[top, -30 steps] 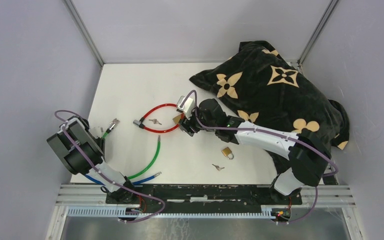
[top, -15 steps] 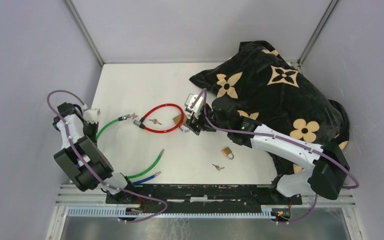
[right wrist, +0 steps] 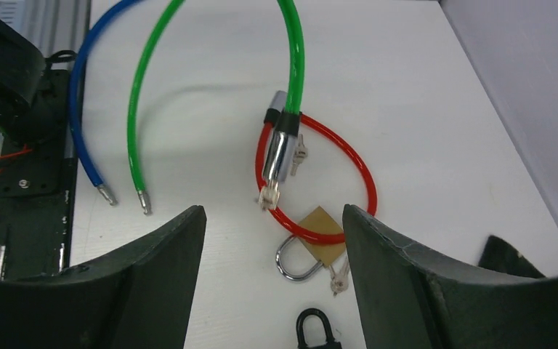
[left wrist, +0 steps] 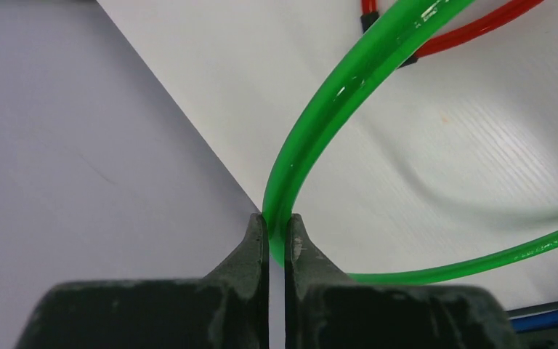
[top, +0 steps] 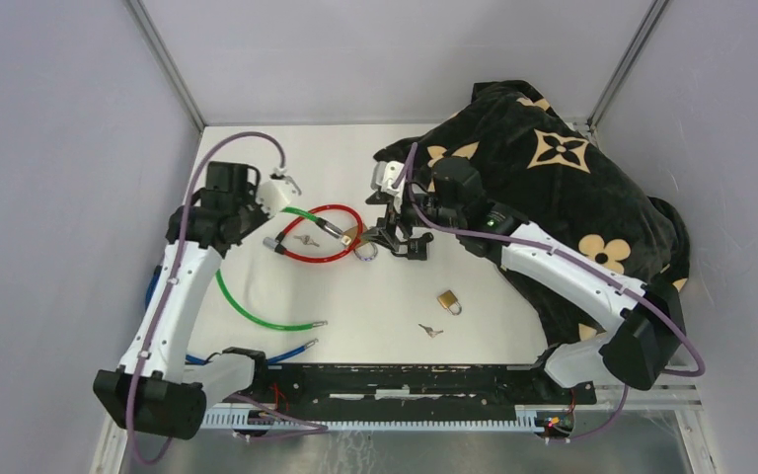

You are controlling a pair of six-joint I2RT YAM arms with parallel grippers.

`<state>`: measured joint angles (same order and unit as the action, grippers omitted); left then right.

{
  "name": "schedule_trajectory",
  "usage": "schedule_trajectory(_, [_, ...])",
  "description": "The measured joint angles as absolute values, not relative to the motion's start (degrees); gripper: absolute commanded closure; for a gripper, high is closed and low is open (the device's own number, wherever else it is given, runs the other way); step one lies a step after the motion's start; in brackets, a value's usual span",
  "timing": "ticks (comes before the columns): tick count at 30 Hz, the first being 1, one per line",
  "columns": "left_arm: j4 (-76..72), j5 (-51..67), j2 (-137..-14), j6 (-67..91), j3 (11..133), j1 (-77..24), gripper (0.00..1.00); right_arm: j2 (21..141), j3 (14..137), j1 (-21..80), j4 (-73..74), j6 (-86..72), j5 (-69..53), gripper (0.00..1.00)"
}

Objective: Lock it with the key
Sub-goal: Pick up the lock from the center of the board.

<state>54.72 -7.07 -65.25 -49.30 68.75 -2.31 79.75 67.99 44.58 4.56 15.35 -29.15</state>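
Though silver-shackled, the padlock [right wrist: 321, 224] is brass.

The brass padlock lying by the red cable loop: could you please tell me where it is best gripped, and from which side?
Probably its square brass body, from straight above: it lies flat on the table, so only the narrow side edges offer the jaws a hold. Keep clear of the red cable, which crosses it at the shackle.

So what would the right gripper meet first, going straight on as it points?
Probably the metal end of the green cable hanging in front of it, though depth is unclear.
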Motion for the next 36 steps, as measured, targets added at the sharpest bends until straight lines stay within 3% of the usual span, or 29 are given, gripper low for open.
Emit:
schedule_trajectory(6, [54.65,-17.02,-61.78,-50.5,68.77,-24.56,0.98,85.27,70.04,44.66,1.39,10.7,-37.08,0.25])
schedule_trajectory(17, [54.76,-25.41,-62.11,-50.72,68.84,-33.04,0.98,99.26,71.29,44.66,-8.95,-5.08,-43.81,0.38])
schedule_trajectory(21, [54.74,-25.47,-62.08,-50.96,68.84,-33.98,0.98,102.19,73.56,44.66,-11.2,-8.47,-44.31,0.56])
schedule_trajectory(25, [54.7,-25.45,-61.47,-51.77,68.84,-34.22,0.98,103.9,75.05,44.66,-13.78,-10.85,-45.45,0.98])
schedule_trajectory(27, [54.68,-25.47,-60.88,-51.99,68.84,-34.22,0.98,104.2,75.09,44.66,-14.5,-11.57,-46.19,1.0])
schedule_trajectory(28, [54.68,-25.36,-60.58,-51.96,68.84,-34.22,0.93,104.31,75.09,44.66,-14.81,-12.05,-46.76,1.0])
schedule_trajectory(30, [54.76,-25.02,-60.25,-51.55,68.97,-34.22,0.52,104.31,75.09,44.62,-15.46,-12.21,-47.57,1.0])
schedule_trajectory(32, [54.98,-23.9,-60.34,-49.67,70.0,-34.2,0.29,104.16,75.0,44.4,-16.03,-12.19,-47.77,1.0])
schedule_trajectory(36, [53.43,-18.68,-59.55,-41.71,72.07,-34.22,0.11,100.71,70.67,43.42,-17.37,-11.57,-47.9,1.0])
